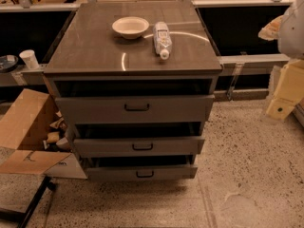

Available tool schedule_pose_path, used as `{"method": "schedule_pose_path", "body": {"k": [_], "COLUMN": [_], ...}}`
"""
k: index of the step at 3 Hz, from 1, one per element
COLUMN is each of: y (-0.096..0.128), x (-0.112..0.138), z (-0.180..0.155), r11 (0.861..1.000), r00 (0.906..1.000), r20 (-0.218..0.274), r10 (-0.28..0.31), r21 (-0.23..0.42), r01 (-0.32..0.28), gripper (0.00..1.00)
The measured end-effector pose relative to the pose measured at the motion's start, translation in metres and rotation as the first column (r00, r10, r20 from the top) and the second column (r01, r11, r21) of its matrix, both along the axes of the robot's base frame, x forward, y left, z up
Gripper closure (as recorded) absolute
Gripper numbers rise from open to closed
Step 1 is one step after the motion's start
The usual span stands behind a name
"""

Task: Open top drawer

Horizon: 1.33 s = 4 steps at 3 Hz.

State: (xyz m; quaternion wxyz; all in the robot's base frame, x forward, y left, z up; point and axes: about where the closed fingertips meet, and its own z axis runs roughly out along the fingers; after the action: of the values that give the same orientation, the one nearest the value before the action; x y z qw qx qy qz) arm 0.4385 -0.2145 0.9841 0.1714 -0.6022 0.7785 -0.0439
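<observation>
While the top drawer point(85, 110) sits slightly pulled out under the desk point(95, 51) top, the claw point(284, 96) hangs off at the right edge, well apart from its handle point(137, 107); its fingers are apart.

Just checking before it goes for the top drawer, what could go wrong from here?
1. The gripper hangs off to the right, far from the top drawer. The drawer's black handle is small, so the approach could miss it or bump the front panel.
2. A bottle lies on its side on the cabinet top beside a bowl. A jolt from the pull might set it rolling.
</observation>
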Motion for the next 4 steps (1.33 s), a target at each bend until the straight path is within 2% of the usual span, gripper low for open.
{"method": "schedule_pose_path", "body": {"k": [1, 2, 3, 4], "y": [0.000, 0.001, 0.005, 0.017], "x": [0.000, 0.019, 0.050, 0.067], "z": [0.000, -0.014, -0.052, -0.095], "r11": [1.000, 1.000, 0.997, 0.993], "r00": [1.0000, 0.9998, 0.9969, 0.9881], "r20": [0.000, -0.007, -0.053, -0.115], "r10": [0.000, 0.017, 0.059, 0.102], "r21": [0.000, 0.017, 0.046, 0.076], "r01": [0.000, -0.017, -0.056, -0.093], "gripper": [0.00, 0.00, 0.00, 0.00]}}
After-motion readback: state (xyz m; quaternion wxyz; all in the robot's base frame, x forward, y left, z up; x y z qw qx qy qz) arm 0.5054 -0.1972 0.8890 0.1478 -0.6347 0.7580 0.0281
